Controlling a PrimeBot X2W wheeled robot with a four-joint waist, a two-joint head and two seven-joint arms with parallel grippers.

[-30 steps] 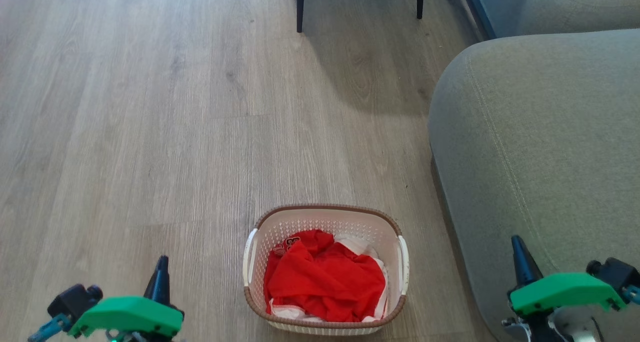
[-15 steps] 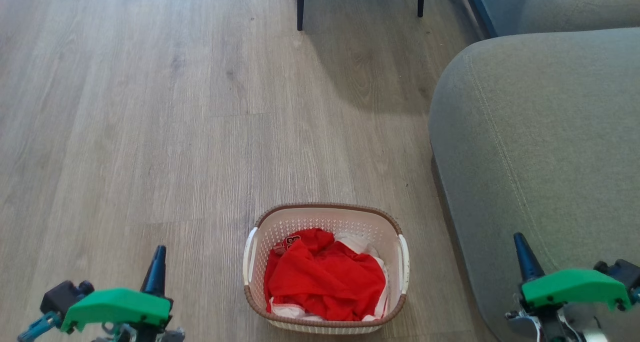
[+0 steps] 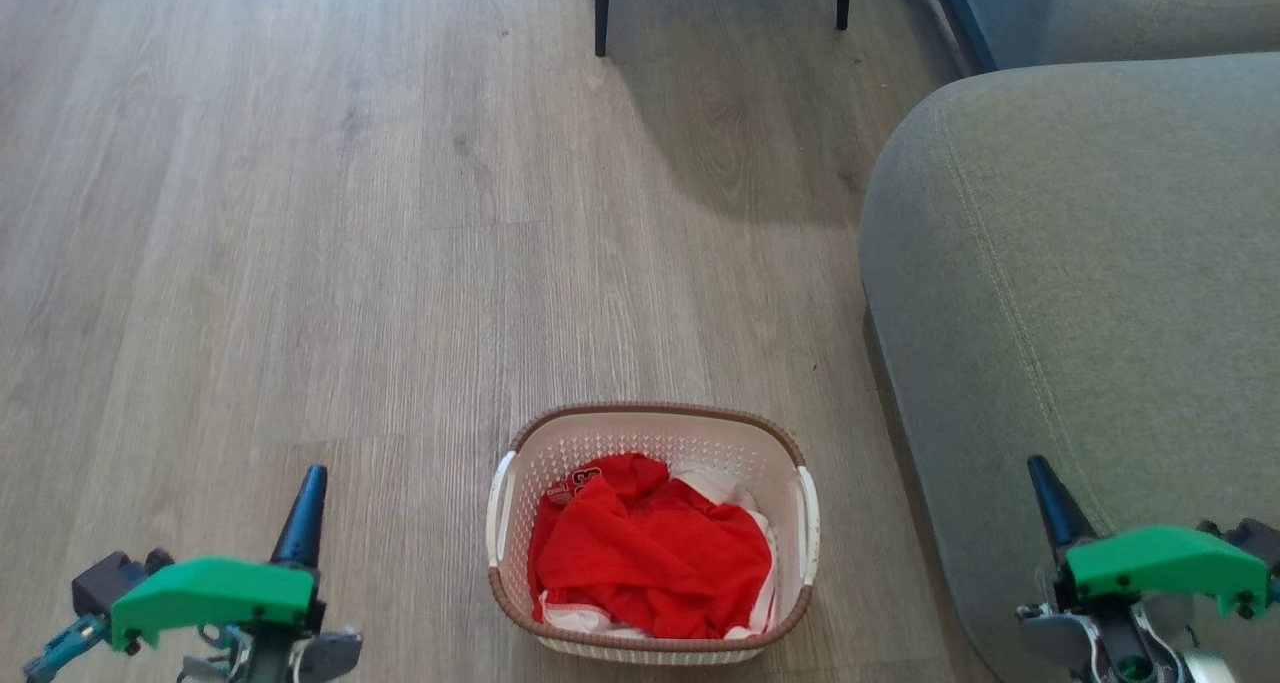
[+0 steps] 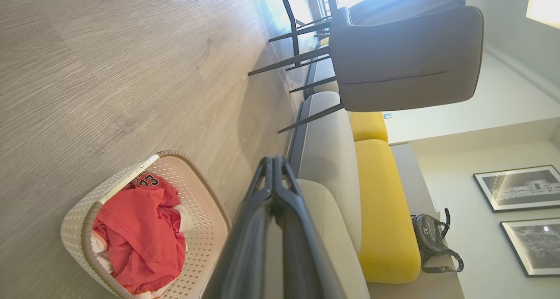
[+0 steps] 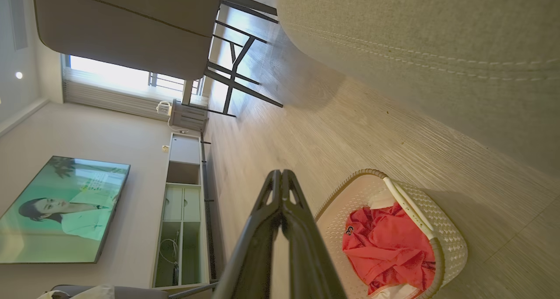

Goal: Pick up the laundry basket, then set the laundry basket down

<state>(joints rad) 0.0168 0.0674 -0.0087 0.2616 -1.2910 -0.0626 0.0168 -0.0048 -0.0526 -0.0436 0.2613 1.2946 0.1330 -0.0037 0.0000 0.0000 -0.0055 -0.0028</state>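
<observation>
The laundry basket (image 3: 655, 433), red clothes inside, sits on the wood floor (image 3: 300, 263) near me, beside the grey sofa (image 3: 1080, 263). Over the last second my left gripper (image 3: 310, 483) and right gripper (image 3: 1042, 478) have drifted slightly outward on either side while the basket stayed put, which fits an approach to lift as well as a retreat after setting down. My wrist views settle what the head view leaves unclear: each gripper's fingers are pressed tip to tip, holding nothing.
</observation>
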